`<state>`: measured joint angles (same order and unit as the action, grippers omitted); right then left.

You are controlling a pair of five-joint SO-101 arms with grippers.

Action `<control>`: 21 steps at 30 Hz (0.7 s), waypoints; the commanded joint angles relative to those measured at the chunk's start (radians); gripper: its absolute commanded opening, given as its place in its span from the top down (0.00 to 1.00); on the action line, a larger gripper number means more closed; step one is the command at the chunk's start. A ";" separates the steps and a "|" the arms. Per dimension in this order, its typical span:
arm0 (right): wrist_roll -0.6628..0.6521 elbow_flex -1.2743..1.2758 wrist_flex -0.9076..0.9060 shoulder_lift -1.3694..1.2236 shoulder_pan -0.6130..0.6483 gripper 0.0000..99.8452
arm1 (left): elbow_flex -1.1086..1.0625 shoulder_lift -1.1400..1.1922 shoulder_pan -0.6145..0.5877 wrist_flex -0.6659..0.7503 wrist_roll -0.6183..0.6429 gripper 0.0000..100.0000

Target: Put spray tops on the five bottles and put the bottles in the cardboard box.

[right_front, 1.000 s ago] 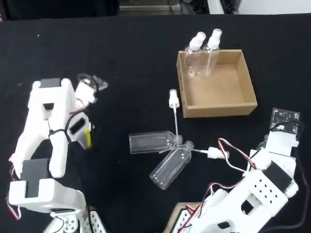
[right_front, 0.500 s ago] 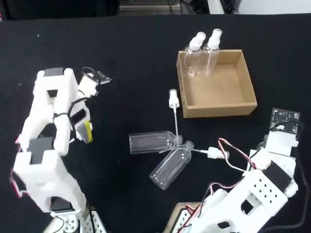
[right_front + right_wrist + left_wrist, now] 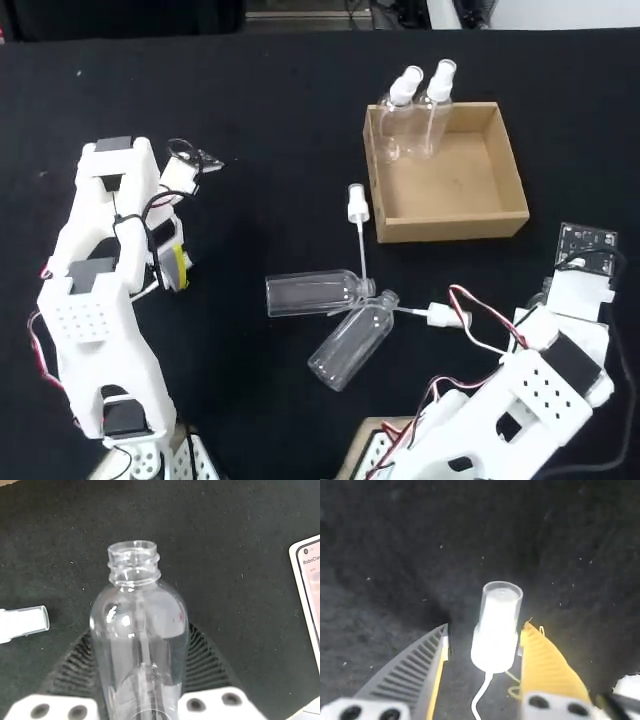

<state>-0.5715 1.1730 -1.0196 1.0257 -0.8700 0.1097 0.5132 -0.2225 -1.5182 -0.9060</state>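
Bottle point(image 3: 137, 610), bare-necked, sits pinched in our right gripper point(image 3: 140, 632) over the black table point(image 3: 225, 530), near a phone point(image 3: 307, 595). Our left gripper point(image 3: 486, 626) is open around a spray top point(image 3: 497, 605). We judge capping is in hand: next we must grip that top, bring it to the open neck point(image 3: 134, 560) and seat it.

Two capped bottles point(image 3: 410, 125) in cardboard box point(image 3: 452, 228)
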 commanded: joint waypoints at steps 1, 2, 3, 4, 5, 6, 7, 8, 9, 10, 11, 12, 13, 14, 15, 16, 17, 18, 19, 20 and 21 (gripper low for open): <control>-0.003 -0.016 -0.003 0.022 0.017 0.99 | 0.042 0.000 0.022 -0.015 -0.014 0.78; -0.002 -0.016 -0.003 0.022 0.017 0.99 | 0.042 0.002 0.021 -0.015 -0.014 0.78; -0.002 -0.016 -0.003 0.022 0.018 0.99 | 0.041 0.002 0.019 -0.015 -0.014 0.78; 0.000 -0.016 -0.003 0.022 0.018 0.99 | 0.030 0.000 0.019 -0.020 -0.014 0.78; 0.002 -0.016 -0.003 0.022 0.018 0.99 | 0.021 -0.006 0.022 -0.029 -0.014 0.78; 0.003 -0.016 -0.003 0.022 0.018 0.99 | 0.010 -0.008 0.028 -0.037 -0.014 0.78; 0.003 -0.018 -0.005 0.022 0.018 0.99 | 0.001 -0.008 0.039 -0.041 -0.014 0.79; 0.003 -0.018 -0.005 0.022 0.018 0.99 | -0.008 -0.008 0.047 -0.046 -0.012 0.81; 0.003 -0.022 -0.009 0.022 0.018 0.99 | -0.018 -0.008 0.056 -0.049 -0.009 0.86; 0.003 -0.024 -0.009 0.022 0.018 0.99 | -0.027 -0.008 0.064 -0.049 -0.006 0.92; 0.003 -0.030 -0.011 0.022 0.018 0.99 | -0.035 -0.008 0.073 -0.049 -0.005 0.98; 0.003 -0.035 -0.014 0.022 0.018 0.99 | -0.042 -0.009 0.079 -0.049 -0.002 0.97; 0.003 -0.045 -0.026 0.022 0.020 0.99 | -0.045 -0.009 0.084 -0.049 0.014 0.94; 0.003 -0.059 -0.044 0.022 0.023 0.99 | -0.047 -0.014 0.087 -0.049 0.034 0.94; 0.003 -0.079 -0.066 0.022 0.029 0.99 | -0.050 -0.026 0.093 -0.048 0.049 0.96; 0.003 -0.104 -0.089 0.022 0.032 0.99 | -0.053 -0.043 0.099 -0.049 0.066 0.98; 0.003 -0.131 -0.115 0.022 0.038 0.99 | -0.067 -0.066 0.105 -0.049 0.084 0.97; 0.003 -0.160 -0.140 0.022 0.049 0.99 | -0.081 -0.098 0.114 -0.049 0.100 0.97; 0.005 -0.191 -0.169 0.022 0.064 0.99 | -0.097 -0.138 0.120 -0.051 0.114 0.97; 0.005 -0.220 -0.198 0.022 0.083 0.99 | -0.124 -0.189 0.128 -0.051 0.129 0.97; 0.011 -0.248 -0.227 0.022 0.106 0.99 | -0.156 -0.245 0.139 -0.051 0.146 0.97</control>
<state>-0.5715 1.0487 -1.1761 1.0257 -0.8178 0.0253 0.4595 -0.1350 -1.5505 -0.8309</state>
